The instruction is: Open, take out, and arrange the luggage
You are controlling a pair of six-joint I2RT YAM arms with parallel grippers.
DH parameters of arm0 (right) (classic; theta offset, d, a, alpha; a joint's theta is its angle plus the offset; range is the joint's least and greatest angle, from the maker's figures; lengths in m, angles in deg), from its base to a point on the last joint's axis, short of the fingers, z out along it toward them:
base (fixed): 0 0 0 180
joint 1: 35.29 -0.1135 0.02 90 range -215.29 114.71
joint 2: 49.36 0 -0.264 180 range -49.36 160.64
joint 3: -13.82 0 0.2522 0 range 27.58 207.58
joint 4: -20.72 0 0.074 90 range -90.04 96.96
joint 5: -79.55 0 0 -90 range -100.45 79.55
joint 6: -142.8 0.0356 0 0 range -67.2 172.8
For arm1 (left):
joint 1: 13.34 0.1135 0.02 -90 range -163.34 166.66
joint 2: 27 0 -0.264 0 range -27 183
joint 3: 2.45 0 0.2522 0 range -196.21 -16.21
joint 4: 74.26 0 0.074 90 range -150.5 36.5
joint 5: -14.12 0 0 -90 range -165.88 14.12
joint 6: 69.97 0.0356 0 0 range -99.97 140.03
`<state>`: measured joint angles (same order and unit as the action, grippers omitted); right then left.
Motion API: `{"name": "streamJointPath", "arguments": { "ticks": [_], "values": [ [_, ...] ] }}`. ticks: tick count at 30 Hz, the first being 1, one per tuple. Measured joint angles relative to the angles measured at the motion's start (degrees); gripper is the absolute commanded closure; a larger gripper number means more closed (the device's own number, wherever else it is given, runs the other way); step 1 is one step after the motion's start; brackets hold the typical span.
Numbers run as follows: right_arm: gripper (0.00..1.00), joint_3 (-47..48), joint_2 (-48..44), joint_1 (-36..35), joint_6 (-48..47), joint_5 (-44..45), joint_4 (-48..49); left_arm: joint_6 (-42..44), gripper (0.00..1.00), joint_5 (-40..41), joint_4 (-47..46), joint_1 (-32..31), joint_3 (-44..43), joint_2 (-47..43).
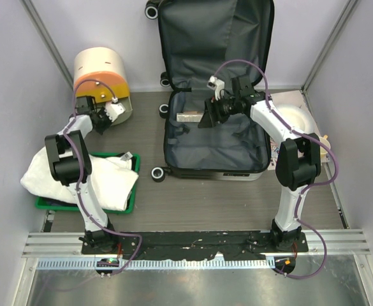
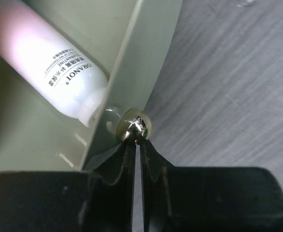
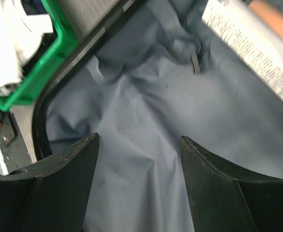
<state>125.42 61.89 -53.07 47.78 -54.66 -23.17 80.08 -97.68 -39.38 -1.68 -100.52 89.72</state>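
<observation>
The luggage lies open on the table, its lid leaning up against the back wall and the grey lining showing. My right gripper hangs open inside the base, over bare lining, with nothing between its fingers. A flat printed box lies just beyond it. My left gripper is at the cream-and-orange cylinder, shut on a small metal knob at the edge of its pale green door. A white tube lies inside.
A green tray holding a white towel sits at the left, beside the left arm. A white round object and some papers lie right of the suitcase. The suitcase's black wheels stick out at its left side.
</observation>
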Motion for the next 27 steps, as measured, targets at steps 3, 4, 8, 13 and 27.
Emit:
{"name": "streamJointPath", "arguments": {
  "ticks": [3, 4, 8, 13, 27],
  "values": [
    [0.31, -1.7, 0.0, 0.0, -6.3, 0.8, -5.9, -0.9, 0.87, 1.6, -3.6, -0.5, -0.5, 1.4],
    [0.31, -2.3, 0.0, 0.0, -7.9, 1.1, -7.1, -1.3, 0.87, 2.4, -4.9, -0.6, -0.9, 2.0],
    [0.36, -5.2, 0.0, 0.0, -14.7, 2.2, -13.3, -2.4, 0.87, 4.8, -10.8, -1.2, -2.8, 4.9],
    [0.36, -8.0, -0.2, 0.0, -19.4, 2.9, -17.0, -3.2, 0.87, 7.1, -16.0, -1.8, -4.6, 7.7],
    [0.36, -8.6, -1.3, 0.0, -21.6, 3.5, -18.6, -14.3, 0.66, 6.5, -32.6, -1.9, 8.2, 2.7]
  ]
}}
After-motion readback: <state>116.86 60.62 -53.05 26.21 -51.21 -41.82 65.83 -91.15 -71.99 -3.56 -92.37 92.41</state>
